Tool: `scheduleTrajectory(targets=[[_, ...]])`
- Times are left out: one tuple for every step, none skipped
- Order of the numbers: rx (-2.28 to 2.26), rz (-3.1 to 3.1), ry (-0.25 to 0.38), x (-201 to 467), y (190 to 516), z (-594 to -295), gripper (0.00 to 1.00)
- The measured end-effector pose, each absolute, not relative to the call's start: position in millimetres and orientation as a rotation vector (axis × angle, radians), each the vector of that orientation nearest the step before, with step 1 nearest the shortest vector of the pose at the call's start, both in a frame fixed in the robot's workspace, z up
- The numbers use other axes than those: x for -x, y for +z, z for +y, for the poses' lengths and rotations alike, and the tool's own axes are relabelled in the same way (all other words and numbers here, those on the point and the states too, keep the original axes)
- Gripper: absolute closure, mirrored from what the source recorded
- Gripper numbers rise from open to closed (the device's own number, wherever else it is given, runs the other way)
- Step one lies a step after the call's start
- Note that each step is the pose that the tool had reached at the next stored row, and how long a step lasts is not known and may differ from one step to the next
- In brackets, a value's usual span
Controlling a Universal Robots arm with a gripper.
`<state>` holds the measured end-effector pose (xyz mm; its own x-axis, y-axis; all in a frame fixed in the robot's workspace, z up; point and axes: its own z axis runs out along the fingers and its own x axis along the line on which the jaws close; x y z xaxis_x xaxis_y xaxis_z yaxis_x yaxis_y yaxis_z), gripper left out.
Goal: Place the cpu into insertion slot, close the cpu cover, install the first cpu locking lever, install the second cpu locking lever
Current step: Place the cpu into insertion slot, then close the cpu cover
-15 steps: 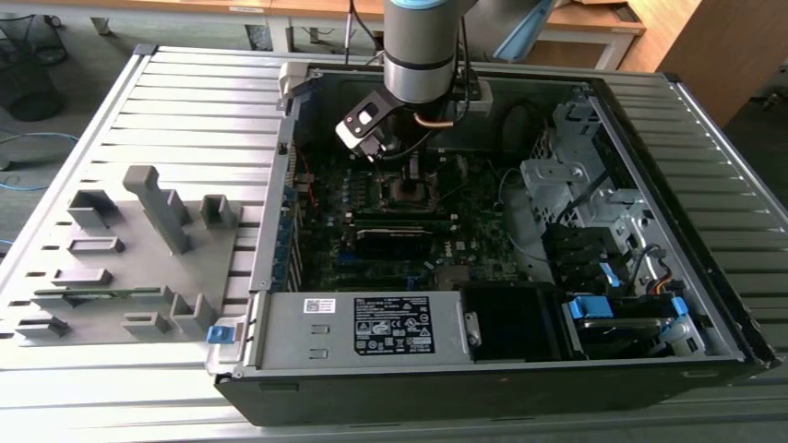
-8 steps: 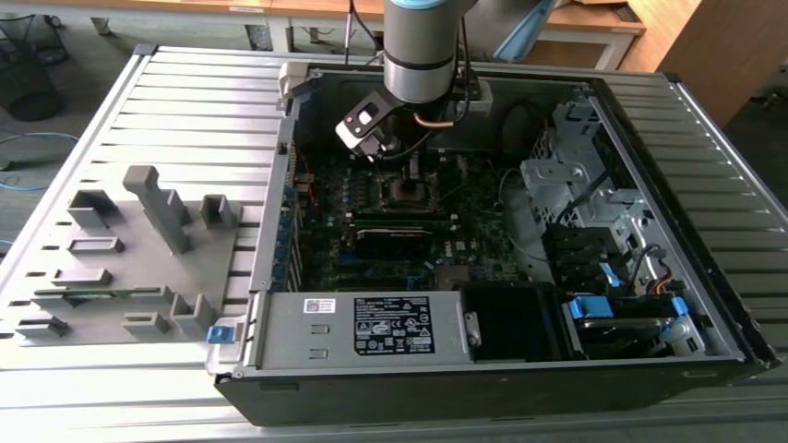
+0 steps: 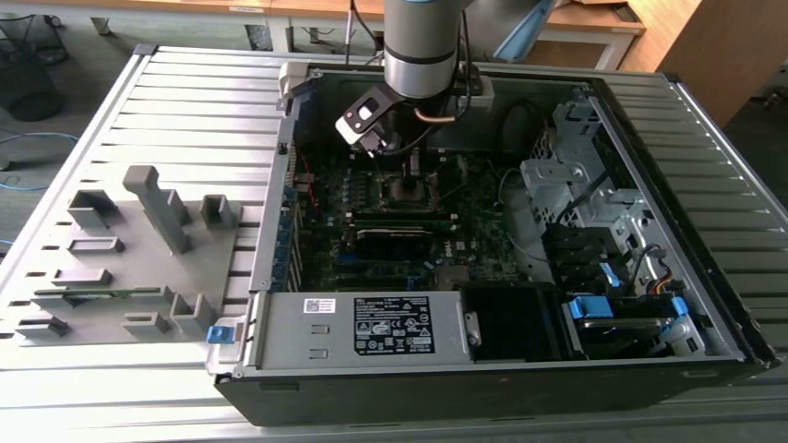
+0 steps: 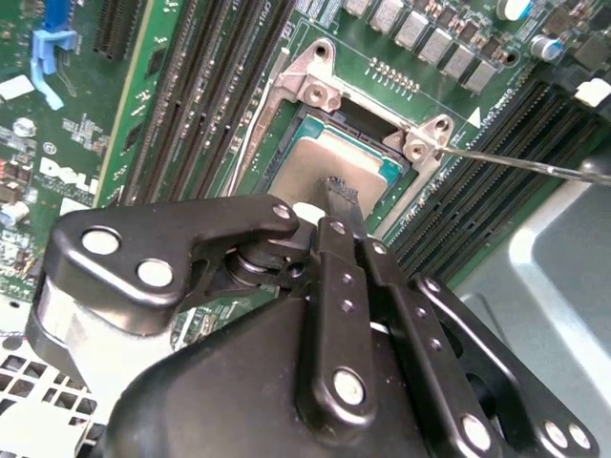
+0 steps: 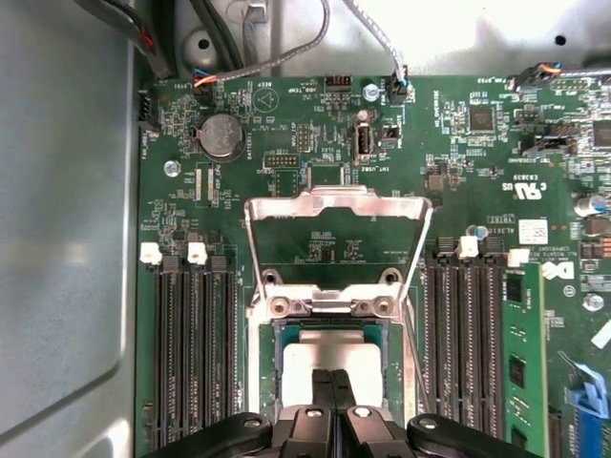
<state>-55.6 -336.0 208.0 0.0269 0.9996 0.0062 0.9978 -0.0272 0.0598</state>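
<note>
Cpu [image 5: 329, 355] lies flat inside the socket [image 5: 274, 343], so seating looks done. Cover [image 5: 334, 198] is swung up off the socket on its hinge and stands open, which leaves the socket reachable from above. One lever [image 4: 516, 160] sticks out free just beside the socket, not latched. Hand [image 5: 332, 374] sits directly over the socket, fingers pinched together with nothing gripped. Tips are on or just above the cpu top; can't tell if there's contact.
</note>
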Motion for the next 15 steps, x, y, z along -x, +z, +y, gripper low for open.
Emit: scheduleTrajectory(targets=[[-2.223,2.164,0.072,56,210,-336,0.89],[-2.223,2.164,0.072,56,211,-336,0.89],[-2.223,2.164,0.072,56,213,-336,0.89],[-2.223,2.164,0.072,56,214,-336,0.89],[-2.223,2.164,0.072,56,216,-336,0.89],[-2.223,2.164,0.072,56,218,-336,0.89],[-2.223,2.164,0.072,56,220,-336,0.89],[-2.223,2.164,0.072,56,221,-336,0.89],[-2.223,2.164,0.072,56,223,-336,0.89],[-2.223,2.164,0.072,56,224,-336,0.89],[-2.223,2.164,0.072,56,225,-336,0.89],[-2.223,2.164,0.072,56,225,-336,0.89],[-2.223,2.164,0.072,56,225,-336,0.89],[-2.223,2.164,0.072,56,225,-336,0.89],[-2.223,2.164,0.072,56,226,-336,0.89]])
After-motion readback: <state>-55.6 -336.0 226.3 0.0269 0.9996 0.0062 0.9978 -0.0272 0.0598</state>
